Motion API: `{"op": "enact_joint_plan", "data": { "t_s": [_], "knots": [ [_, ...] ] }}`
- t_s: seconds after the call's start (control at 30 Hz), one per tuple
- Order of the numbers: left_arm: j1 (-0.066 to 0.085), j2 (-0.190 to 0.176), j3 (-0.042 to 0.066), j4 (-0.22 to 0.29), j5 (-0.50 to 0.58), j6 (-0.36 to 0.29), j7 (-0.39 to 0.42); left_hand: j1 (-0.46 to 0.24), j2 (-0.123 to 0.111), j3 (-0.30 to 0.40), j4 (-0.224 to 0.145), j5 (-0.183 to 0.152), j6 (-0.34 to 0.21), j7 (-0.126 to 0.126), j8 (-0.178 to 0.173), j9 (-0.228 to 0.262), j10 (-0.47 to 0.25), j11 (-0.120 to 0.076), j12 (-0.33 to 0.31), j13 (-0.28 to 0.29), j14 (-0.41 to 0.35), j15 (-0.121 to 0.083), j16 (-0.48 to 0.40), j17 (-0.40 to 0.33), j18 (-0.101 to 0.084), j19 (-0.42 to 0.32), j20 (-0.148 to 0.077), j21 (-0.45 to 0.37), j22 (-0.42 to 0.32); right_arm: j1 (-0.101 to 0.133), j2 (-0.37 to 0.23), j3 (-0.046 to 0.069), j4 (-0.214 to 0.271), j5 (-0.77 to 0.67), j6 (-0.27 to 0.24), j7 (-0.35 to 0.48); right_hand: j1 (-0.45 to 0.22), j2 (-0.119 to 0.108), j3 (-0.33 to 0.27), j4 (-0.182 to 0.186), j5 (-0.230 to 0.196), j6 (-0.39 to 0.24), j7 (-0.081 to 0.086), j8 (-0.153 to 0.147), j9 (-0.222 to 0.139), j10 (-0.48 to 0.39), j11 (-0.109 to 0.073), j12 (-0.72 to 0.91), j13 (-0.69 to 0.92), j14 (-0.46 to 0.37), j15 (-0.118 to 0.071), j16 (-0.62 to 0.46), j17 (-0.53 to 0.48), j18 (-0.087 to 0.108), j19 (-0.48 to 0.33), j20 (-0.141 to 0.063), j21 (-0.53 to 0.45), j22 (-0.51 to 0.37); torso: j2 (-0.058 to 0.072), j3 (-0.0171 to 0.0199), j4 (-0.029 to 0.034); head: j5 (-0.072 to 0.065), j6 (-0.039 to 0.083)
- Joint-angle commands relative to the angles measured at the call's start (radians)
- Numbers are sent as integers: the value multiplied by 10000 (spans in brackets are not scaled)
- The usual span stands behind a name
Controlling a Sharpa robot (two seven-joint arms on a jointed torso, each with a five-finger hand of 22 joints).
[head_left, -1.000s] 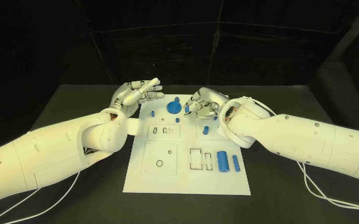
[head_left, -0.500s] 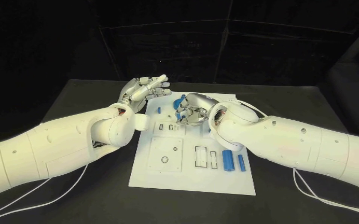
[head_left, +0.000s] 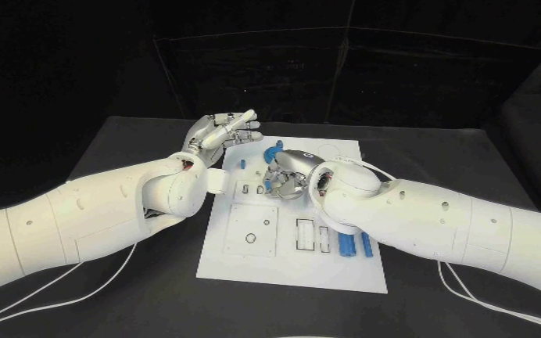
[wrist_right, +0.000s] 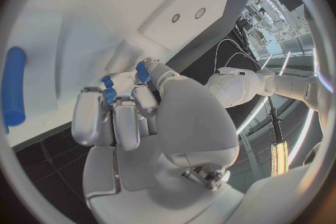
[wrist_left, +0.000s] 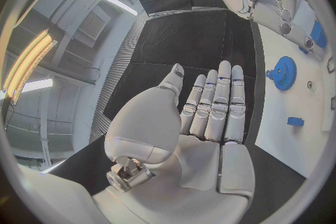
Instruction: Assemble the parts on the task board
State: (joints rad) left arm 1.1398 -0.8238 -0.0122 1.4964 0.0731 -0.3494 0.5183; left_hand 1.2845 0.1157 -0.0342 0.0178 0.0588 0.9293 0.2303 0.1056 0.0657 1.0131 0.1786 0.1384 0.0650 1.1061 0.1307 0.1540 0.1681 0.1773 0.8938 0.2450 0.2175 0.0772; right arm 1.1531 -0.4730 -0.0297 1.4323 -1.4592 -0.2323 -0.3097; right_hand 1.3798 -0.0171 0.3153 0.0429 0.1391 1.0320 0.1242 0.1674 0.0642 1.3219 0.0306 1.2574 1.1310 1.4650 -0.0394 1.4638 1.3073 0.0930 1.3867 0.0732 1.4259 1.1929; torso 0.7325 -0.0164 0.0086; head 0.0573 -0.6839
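While the right hand [head_left: 288, 175] pinches a small blue part [wrist_right: 142, 72] over the task board [head_left: 291, 267], slots lie just beneath its fingers. The left hand [head_left: 222, 132] hovers off the board's far-left corner, fingers straight, holding nothing.

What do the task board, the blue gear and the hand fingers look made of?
Task board: white, matte, likely plastic; flat sheet with cut recesses, no glare. Blue gear: evenly coloured blue, moulded or printed plastic by the look; toothed rim, dull finish. Left hand fingers: pale silver segments, plastic or coated metal, cannot tell which.
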Motion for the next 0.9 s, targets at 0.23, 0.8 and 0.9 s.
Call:
{"op": "enact_joint_plan", "data": {
  "t_s": [0.23, 0.8, 0.9],
  "knots": [
    [20, 22, 6, -13, -74, 173, 71, 64, 10, 2, -39, 26, 25, -8, 40, 1, 54, -26, 26, -1, -60, 13, -69, 1, 69, 27, 24, -25, -17, -59, 211, -5, -264, -294, 40, 53, -77, 8, 61, -19, 78, 128, -33, 37, 30, 44, 39, -22, 27, 644, 14, 15, 501, -164, -1, -15, -10, -15, -3, -1, 3, 44, -66],
    [20, 54, 5, -48, -74, 217, 34, 78, 11, 10, -56, 26, 24, -10, 38, -1, 54, -28, 24, -2, -59, 13, -79, 1, 70, 28, 25, -32, -21, -159, 371, -5, -555, -301, 166, 69, -305, -218, 154, -83, -92, -5, 34, -119, 8, 1, 90, -80, 0, 642, 48, 7, 495, -166, 1, 5, -25, -30, -8, 2, 8, 42, -131],
    [20, 58, 5, -53, -74, 229, 28, 78, 11, 10, -56, 26, 24, -10, 38, -1, 54, -28, 24, -2, -59, 13, -79, 1, 70, 28, 25, -32, -21, -165, 365, -5, -557, -333, 226, 33, -340, -267, 160, -98, -97, -42, 52, -154, 5, -24, 104, -107, -27, 640, 59, 3, 489, -163, -5, 13, -33, -45, -6, 6, 1, 48, -140]
  ]
}}
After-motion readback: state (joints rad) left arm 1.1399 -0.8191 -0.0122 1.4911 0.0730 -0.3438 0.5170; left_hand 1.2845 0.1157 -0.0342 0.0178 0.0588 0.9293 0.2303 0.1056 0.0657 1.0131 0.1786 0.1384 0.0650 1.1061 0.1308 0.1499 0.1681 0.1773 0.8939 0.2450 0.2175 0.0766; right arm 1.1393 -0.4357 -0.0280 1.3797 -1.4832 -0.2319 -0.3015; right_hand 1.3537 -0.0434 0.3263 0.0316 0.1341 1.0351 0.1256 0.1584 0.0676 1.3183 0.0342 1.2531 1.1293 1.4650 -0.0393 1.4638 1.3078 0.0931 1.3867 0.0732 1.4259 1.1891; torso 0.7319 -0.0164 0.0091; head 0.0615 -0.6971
